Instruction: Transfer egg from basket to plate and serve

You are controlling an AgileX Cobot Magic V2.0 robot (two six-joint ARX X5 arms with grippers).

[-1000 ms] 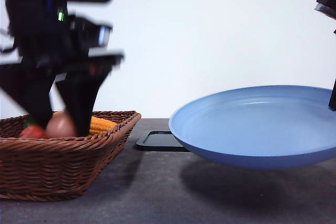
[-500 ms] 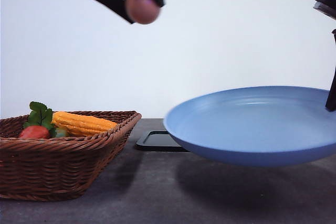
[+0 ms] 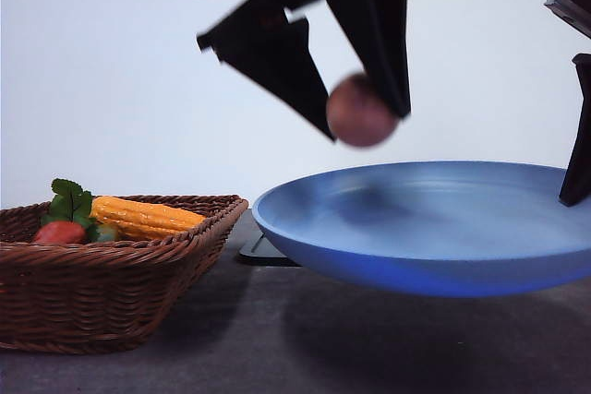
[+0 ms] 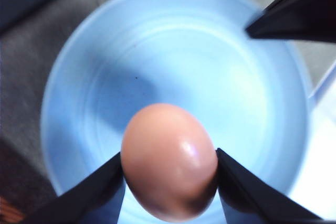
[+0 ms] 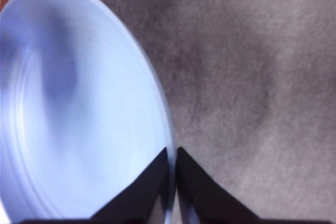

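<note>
As the left gripper (image 3: 365, 113) clamped the egg (image 3: 361, 111) above the plate (image 3: 434, 228) pinched by the right gripper (image 5: 171, 182), a high release risked cracking it.

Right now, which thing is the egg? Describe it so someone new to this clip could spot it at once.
Start at the big blue plate, held off the table by the right gripper at its rim. Just above it hangs the left gripper, and the small pinkish-brown oval pinched between its black fingers is the egg. Unlike the red fruit and corn in the basket, it is plain, smooth and airborne.
</note>
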